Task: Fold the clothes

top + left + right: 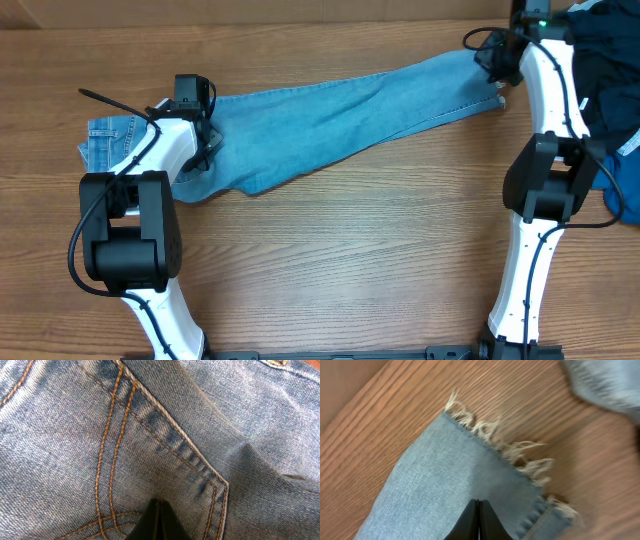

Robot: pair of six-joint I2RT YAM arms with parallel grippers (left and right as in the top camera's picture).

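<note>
1. You have the jeans stretched out over the wooden table, with the hem end held up off it. They run in one long slanted strip from the waist at the left up to the leg hem at the upper right.
2. Your left gripper sits over the waist end, near the left edge of the denim. The left wrist view shows it clenched, with the two fingers meeting in a point that rests on the cloth.
3. That point sits just below a pocket seam that runs diagonally, with twin lines of orange stitching beside it. You cannot tell from here whether a fold of denim is nipped between the fingers.
4. Your right gripper is at the far end of the leg, by the hem. The right wrist view shows it clenched too, tips together on the pale blue cloth.
5. The frayed hem lies just ahead of those tips, its white threads spread over the bare wood. The cloth is caught in the jaws.
6. A heap of dark clothes sits at the upper right corner of the table, behind the right arm. It lies just beside the hem end of the jeans.
7. A piece of brighter blue cloth shows at the right edge, below that heap.
</note>
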